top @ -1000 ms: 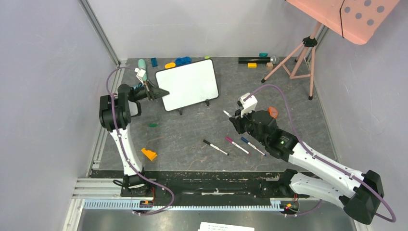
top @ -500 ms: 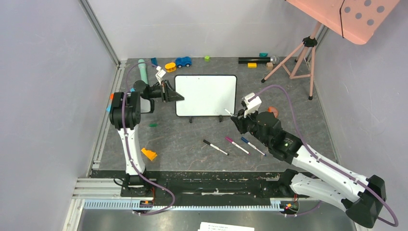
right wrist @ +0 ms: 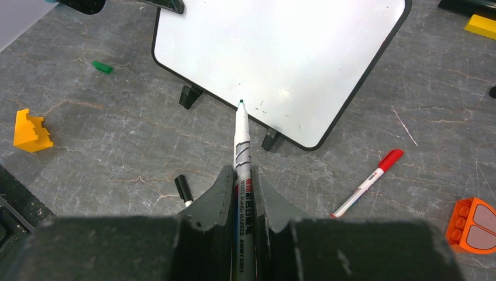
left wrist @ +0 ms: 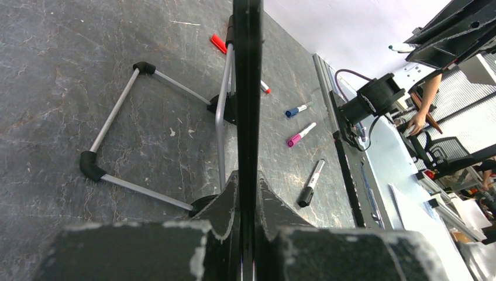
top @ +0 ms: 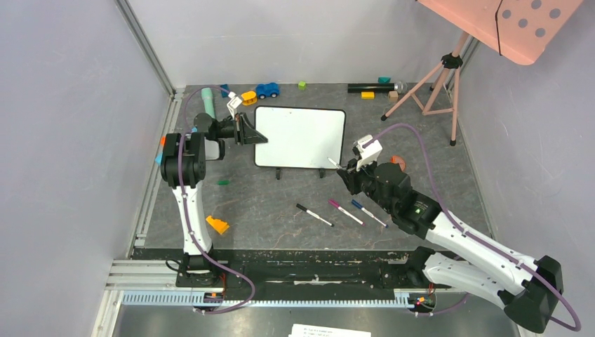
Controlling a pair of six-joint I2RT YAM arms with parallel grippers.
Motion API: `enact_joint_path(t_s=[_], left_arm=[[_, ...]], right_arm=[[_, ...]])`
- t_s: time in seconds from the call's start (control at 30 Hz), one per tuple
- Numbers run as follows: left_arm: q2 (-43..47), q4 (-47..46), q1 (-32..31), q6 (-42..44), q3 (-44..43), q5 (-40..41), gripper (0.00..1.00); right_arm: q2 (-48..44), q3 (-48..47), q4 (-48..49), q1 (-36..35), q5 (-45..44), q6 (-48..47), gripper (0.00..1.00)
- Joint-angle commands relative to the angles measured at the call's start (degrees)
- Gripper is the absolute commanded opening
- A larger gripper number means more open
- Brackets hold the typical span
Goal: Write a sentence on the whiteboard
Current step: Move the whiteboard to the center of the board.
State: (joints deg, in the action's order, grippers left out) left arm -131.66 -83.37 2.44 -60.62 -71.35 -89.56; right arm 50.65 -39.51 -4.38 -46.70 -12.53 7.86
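Here, one whiteboard (top: 300, 137) tight between left fingers (left wrist: 222, 205), one marker (right wrist: 241, 134) tight between right fingers (right wrist: 217, 196).

- The whiteboard (top: 300, 137), pinched at its edge in the left claw (top: 256, 135), has swung from skewed to square.
- The right claw (top: 342, 168) with its marker (right wrist: 241, 136) has stayed nearly still.

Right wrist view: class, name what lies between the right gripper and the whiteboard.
Only the marker held by the right gripper, its green tip over the whiteboard; seen in the right wrist view.
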Motion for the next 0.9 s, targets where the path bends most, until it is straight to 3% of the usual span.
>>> enact_joint_path(t_s=[0.0, 0.07, 0.2, 0.3, 0.47, 0.63, 0.87], left_arm=[[-0.39, -5.84, 0.14, -2.31, -2.65, -5.14, 0.02], [-0.57, -5.84, 0.14, -2.52, -2.90, -5.16, 0.04], [-0.76, -5.84, 0.51, -2.69, -3.03, -5.07, 0.43], [-0.33, -5.84, 0.89, -1.84, -2.38, -4.85, 0.64], [-0.08, -5.84, 1.25, -1.36, -1.82, -4.48, 0.76], [1.54, -5.84, 2.30, 0.99, 0.64, -3.25, 0.99], [7.51, -5.84, 8.23, 5.71, 8.90, 6.35, 1.00]], right_arm=[[0.23, -0.44, 1.92, 0.16, -1.11, -0.57, 0.00], [0.09, -0.34, 1.84, 0.20, -1.21, -0.65, 0.00], [-0.34, -0.09, 1.52, 0.38, -1.89, -0.91, 0.00], [-0.48, 0.03, 1.39, 0.54, -2.32, -1.00, 0.00], [-0.33, -0.13, 1.49, 0.65, -2.07, -0.74, 0.00], [-0.29, -0.46, 1.43, 0.65, -1.70, -1.00, 0.00], [-0.82, -0.44, 1.00, 0.69, -1.54, -1.46, 0.00]])
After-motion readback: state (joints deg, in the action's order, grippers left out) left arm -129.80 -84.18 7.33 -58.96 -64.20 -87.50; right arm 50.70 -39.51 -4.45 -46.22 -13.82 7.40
